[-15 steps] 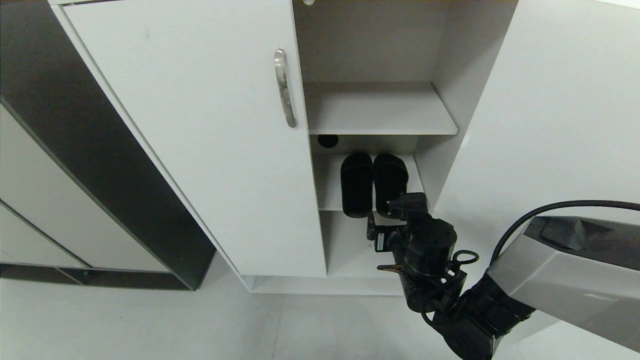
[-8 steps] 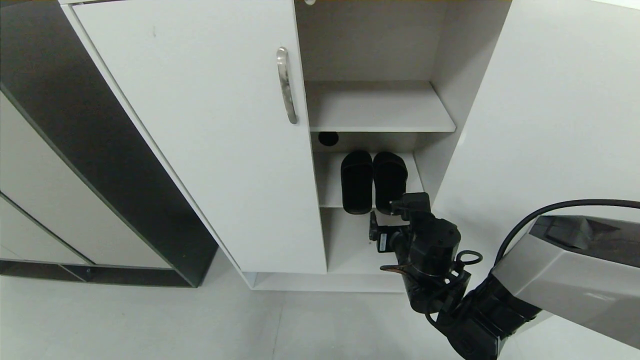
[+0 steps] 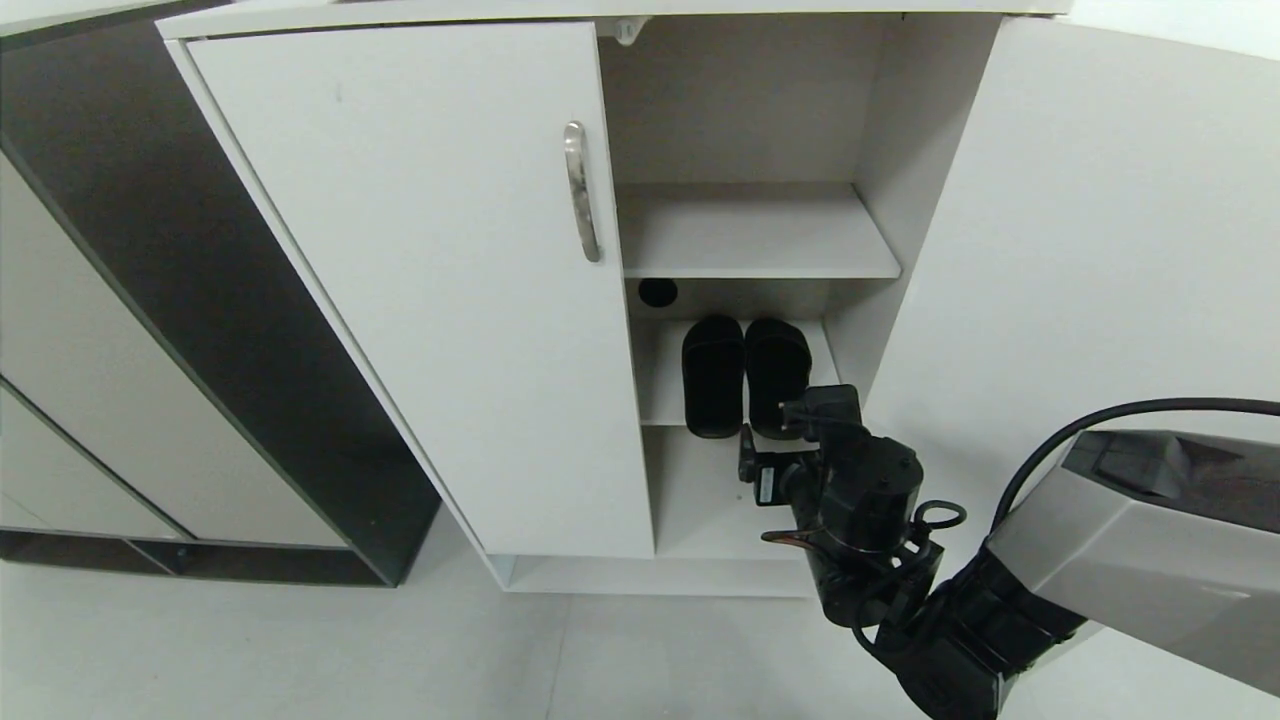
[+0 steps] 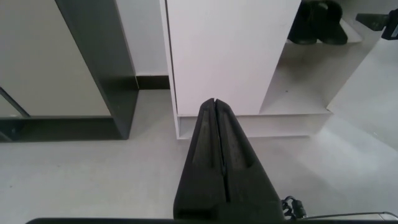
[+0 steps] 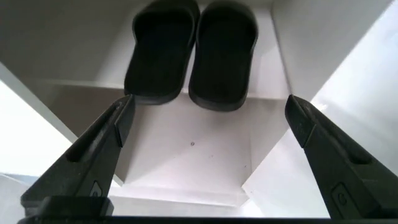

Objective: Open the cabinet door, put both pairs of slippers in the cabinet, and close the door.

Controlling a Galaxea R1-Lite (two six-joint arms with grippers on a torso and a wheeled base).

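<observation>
Slippers [image 3: 745, 375], one black pair, lie side by side on the middle shelf [image 3: 660, 372] of the white cabinet [image 3: 930, 120] at the centre of the head view, their near ends just over the shelf's front edge. The right door [image 3: 1080, 250] stands open; the left door [image 3: 430, 280], with its metal handle [image 3: 581, 190], is closed. The right hand [image 5: 209, 104] sits before the bottom compartment [image 3: 700, 500], fingers spread wide apart. The left hand [image 4: 214, 109], fingers pressed together, hangs over the floor [image 4: 93, 174].
</observation>
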